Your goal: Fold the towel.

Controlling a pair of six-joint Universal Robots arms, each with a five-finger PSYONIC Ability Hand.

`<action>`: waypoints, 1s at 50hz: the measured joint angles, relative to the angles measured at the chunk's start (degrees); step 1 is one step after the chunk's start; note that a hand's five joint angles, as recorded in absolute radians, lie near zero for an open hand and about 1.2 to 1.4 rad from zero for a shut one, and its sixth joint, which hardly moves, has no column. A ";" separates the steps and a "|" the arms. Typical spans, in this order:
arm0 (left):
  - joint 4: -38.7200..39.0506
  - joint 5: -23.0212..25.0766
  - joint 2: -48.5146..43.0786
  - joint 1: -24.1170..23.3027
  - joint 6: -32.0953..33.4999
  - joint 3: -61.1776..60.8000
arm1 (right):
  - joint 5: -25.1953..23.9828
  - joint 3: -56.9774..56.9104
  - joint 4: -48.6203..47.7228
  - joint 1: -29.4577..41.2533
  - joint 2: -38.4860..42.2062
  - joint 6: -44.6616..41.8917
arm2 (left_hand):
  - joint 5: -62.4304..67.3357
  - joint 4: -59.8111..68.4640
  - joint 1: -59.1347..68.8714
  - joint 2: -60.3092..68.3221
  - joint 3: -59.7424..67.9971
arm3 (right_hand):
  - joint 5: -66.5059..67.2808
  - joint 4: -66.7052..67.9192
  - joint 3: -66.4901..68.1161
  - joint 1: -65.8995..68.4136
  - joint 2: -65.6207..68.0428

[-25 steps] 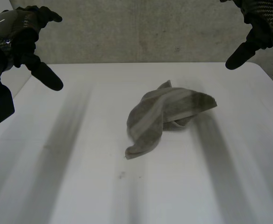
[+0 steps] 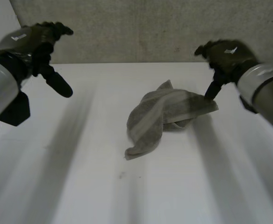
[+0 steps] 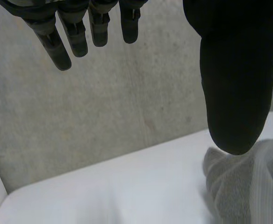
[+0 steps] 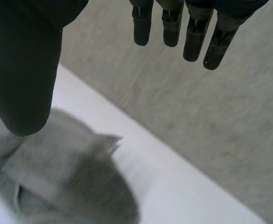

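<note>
Both hands are spread and empty. The right hand has dropped to the three-o'clock edge of the crumpled towel, which lies unmoved at the centre of the table. The left hand hovers at ten o'clock, with open room toward six.

Open table rings the crumpled towel; a wall bounds the far edge.

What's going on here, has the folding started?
Not by the look of it. A grey towel lies crumpled in a heap near the middle of the white table. The right hand is open at the towel's right corner, thumb tip at the cloth, though I can't tell if it touches. The left hand hovers open over the table's left side, apart from the towel. Neither hand grips anything.
</note>
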 measured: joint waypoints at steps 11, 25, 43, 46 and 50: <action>3.14 0.04 -8.14 0.84 -0.56 -1.55 | -0.36 -4.73 -16.68 2.51 20.50 0.40 | 0.00 0.00 0.00 0.00 0.00 | 0.00 0.00 0.00 0.00 0.00; 13.84 0.31 -12.72 3.24 -0.49 -9.68 | 0.63 -9.11 -27.00 3.96 29.37 -0.05 | 0.00 0.00 0.00 0.00 0.00 | 50.67 54.12 54.47 42.11 53.88; 17.06 9.76 -28.27 0.54 -10.93 -3.30 | 0.11 -7.66 -17.30 7.34 2.11 0.21 | 0.00 0.00 0.00 0.00 0.00 | 51.56 55.14 55.47 42.11 53.89; 17.01 11.11 -31.51 -0.75 -16.59 -0.13 | 0.18 -7.71 -15.07 8.63 -0.16 0.06 | 0.00 0.00 0.00 0.11 0.05 | 51.57 55.14 55.47 42.11 53.89; 16.79 13.13 -35.68 -3.33 -22.94 4.66 | 0.35 -7.70 -13.47 10.05 -2.94 -0.12 | 0.00 0.00 0.06 0.18 0.13 | 51.81 55.14 55.47 42.11 53.89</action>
